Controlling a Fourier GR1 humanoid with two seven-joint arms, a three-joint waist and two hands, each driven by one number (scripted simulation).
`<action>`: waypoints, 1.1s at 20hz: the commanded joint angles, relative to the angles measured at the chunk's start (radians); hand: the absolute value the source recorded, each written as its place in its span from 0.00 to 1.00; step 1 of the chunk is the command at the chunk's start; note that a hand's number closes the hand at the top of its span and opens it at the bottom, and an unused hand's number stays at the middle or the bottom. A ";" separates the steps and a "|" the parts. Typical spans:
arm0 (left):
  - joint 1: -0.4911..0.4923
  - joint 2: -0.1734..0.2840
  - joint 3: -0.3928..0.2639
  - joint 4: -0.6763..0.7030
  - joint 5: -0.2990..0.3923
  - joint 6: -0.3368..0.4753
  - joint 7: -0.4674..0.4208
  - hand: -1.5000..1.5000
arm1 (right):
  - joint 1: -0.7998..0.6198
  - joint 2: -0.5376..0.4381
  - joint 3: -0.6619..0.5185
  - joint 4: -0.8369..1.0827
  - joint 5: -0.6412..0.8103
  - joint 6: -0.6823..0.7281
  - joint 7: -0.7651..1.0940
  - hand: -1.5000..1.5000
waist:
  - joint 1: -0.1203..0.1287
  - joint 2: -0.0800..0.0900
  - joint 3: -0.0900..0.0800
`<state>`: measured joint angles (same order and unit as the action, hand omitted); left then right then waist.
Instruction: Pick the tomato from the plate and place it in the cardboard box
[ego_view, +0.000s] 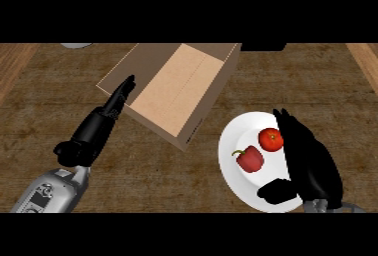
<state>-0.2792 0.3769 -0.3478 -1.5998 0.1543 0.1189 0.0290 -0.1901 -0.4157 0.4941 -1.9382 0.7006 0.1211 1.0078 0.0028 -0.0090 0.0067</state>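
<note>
A red tomato (271, 139) lies on the white plate (236, 131) at the right, next to a red bell pepper (250, 159). My right hand (310, 160) hovers over the plate's right side, fingers straight and pointing away, just right of the tomato, with the thumb (275, 190) spread over the plate's near part. The open cardboard box (173, 90) stands tilted at the upper middle. My left hand (100, 127) is open at the left, its straight fingers reaching to the box's left wall.
The wooden counter (148, 175) stretches all around. A grey object (76, 45) shows at the top left edge and a dark object (263, 46) at the top beside the box.
</note>
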 joint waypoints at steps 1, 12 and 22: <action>0.082 -0.016 -0.011 0.100 -0.022 -0.024 -0.062 0.50 | 0.014 0.018 -0.010 0.102 0.023 -0.013 -0.032 0.00 | -0.001 0.012 -0.007; 0.019 -0.053 0.026 0.109 -0.041 -0.056 0.015 0.50 | -0.023 0.064 -0.069 0.283 0.062 -0.068 -0.175 0.00 | -0.004 0.011 -0.006; 0.038 -0.098 0.030 0.118 -0.088 -0.052 0.012 0.50 | 0.020 0.082 -0.079 0.343 0.070 -0.056 -0.234 0.00 | -0.007 0.011 -0.006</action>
<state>-0.2779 0.3102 -0.2932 -1.5780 0.0881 0.0663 0.0223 -0.1976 -0.3167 0.4341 -1.6265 0.7872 0.0674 0.8384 -0.0002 -0.0107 0.0087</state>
